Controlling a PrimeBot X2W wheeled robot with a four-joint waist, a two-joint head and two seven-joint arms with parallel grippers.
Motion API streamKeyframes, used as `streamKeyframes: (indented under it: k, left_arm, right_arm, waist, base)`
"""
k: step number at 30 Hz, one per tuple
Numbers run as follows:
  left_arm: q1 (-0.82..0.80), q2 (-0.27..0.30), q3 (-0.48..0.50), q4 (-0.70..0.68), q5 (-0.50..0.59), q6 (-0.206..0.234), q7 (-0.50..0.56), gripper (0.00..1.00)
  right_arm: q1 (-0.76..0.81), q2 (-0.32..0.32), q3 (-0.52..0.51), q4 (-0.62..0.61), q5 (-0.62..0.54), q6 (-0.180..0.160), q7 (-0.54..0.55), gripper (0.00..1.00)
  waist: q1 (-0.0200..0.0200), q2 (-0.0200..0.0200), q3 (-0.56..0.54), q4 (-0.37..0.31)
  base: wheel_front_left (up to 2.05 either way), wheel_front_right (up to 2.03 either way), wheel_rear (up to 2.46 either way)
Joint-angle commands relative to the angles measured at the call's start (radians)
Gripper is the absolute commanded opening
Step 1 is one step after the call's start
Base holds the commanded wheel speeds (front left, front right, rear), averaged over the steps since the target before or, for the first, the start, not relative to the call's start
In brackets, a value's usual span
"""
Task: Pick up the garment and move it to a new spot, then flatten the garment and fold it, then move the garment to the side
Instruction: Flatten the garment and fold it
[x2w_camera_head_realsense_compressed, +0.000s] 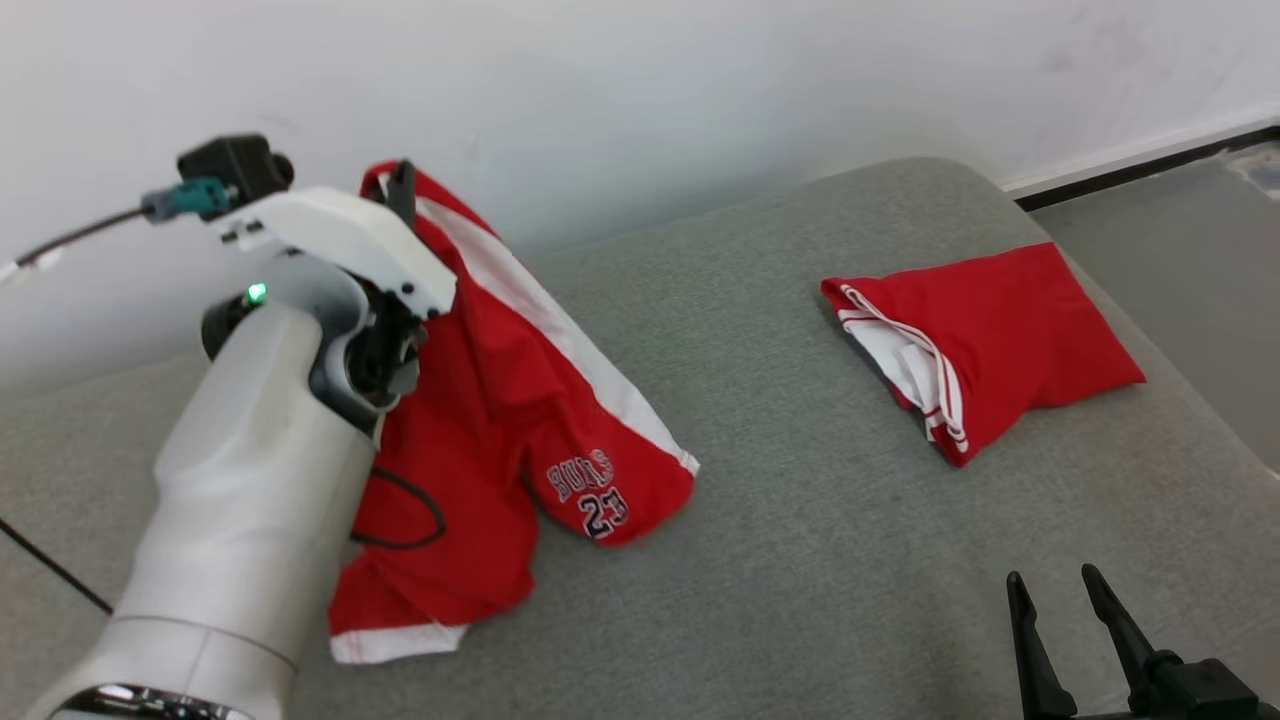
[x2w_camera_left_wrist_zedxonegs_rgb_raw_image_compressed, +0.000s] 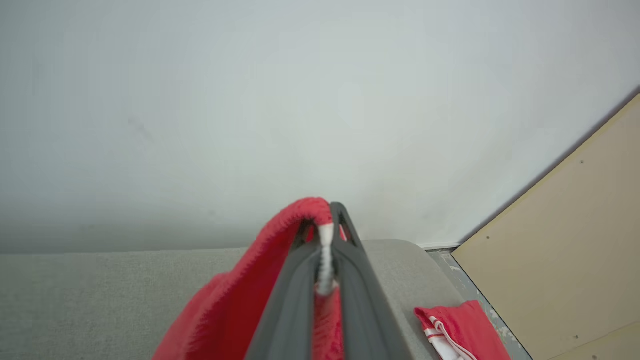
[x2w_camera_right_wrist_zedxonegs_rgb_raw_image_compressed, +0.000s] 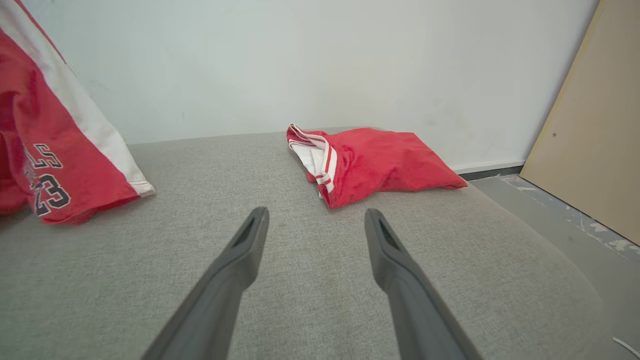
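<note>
My left claw (x2w_camera_left_wrist_zedxonegs_rgb_raw_image_compressed: 325, 227) is pinched shut on the red shorts (x2w_camera_head_realsense_compressed: 500, 400), hem hanging over the grey cushion. Right claw (x2w_camera_right_wrist_zedxonegs_rgb_raw_image_compressed: 316, 217) gapes, empty. I'd lift higher before carrying, so nothing drags.

Looks like a bare test room, not a home: grey upholstered bench (x2w_camera_head_realsense_compressed: 800, 560) backed against a plain white wall (x2w_camera_head_realsense_compressed: 640, 80), scuffed grey floor (x2w_camera_right_wrist_zedxonegs_rgb_raw_image_compressed: 565, 225) right of the bench, raw wooden board (x2w_camera_left_wrist_zedxonegs_rgb_raw_image_compressed: 565, 240) beyond that.

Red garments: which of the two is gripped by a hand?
The shorts printed BULLS 23, pinched by the left hand; the other red garment lies folded, untouched.
</note>
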Motion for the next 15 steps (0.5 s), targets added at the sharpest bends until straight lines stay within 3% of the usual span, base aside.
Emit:
streamKeyframes:
  k: [1,7,15]
  left_arm:
    - [-0.036,0.011,-0.008,-0.015,0.02,-0.007,-0.004,0.0]
    - [-0.085,0.009,-0.017,-0.064,0.028,-0.03,-0.013,0.0]
    - [-0.025,-0.058,-0.058,-0.21,-0.03,-0.097,0.043,0.0]
  right_arm:
    - [-0.001,-0.002,-0.002,0.004,0.002,-0.003,0.001,1.0]
    - [0.012,-0.005,-0.007,0.006,0.002,-0.003,0.001,1.0]
    - [0.024,-0.003,-0.026,-0.002,-0.001,-0.003,0.001,1.0]
  waist:
    - [-0.0001,0.0,-0.01,-0.02]
    - [-0.0001,0.0,-0.023,-0.035]
    - [-0.0001,0.0,-0.027,-0.001]
  base:
    - [0.0,0.0,0.0]
    - [0.0,0.0,0.0]
    - [0.0,0.0,0.0]
